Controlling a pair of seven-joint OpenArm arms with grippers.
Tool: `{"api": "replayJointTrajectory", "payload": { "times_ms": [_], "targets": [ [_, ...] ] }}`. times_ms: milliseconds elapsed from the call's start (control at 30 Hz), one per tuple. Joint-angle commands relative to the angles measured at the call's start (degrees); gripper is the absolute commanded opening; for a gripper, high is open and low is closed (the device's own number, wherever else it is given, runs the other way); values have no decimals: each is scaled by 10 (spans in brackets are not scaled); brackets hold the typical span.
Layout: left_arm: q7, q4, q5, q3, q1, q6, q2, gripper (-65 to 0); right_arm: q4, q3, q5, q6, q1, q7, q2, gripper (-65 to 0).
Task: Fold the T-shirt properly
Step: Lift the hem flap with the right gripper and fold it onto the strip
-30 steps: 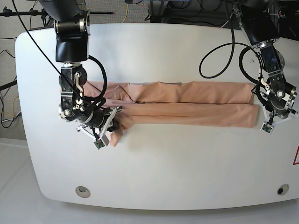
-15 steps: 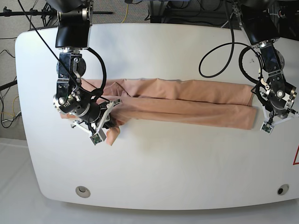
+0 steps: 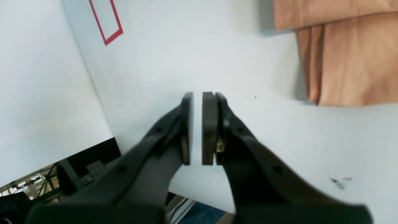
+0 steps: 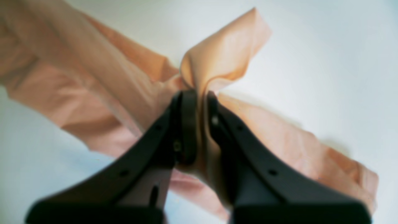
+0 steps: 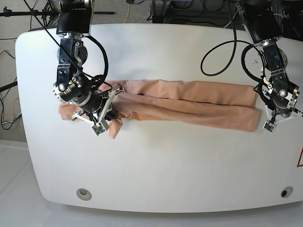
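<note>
Between our right gripper's (image 4: 199, 102) closed jaws sits a bunched T-shirt (image 5: 189, 101) end; our nearly closed, empty left gripper (image 3: 199, 127) hovers beside the far hem. Dragging could undo the fold.

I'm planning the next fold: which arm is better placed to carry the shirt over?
Right: its claw is shut on the T-shirt; the left claw is shut, empty, beside the hem.

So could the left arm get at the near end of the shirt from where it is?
Probably yes. The left gripper is shut and empty over bare table, with the shirt's end close beside it and nothing between.
</note>
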Motion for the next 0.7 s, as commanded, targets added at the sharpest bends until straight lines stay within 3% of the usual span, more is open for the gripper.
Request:
{"api": "replayJointTrajectory", "payload": {
  "times_ms": [0,667],
  "targets": [
    [-7,10,4,0,-11,1,-7,-607,25,3,5,0,-3,11,2,-636],
    [-7,10,3,0,-4,1,-7,-607,4,4,-2,-1,-40,14,8,-637]
  ]
}}
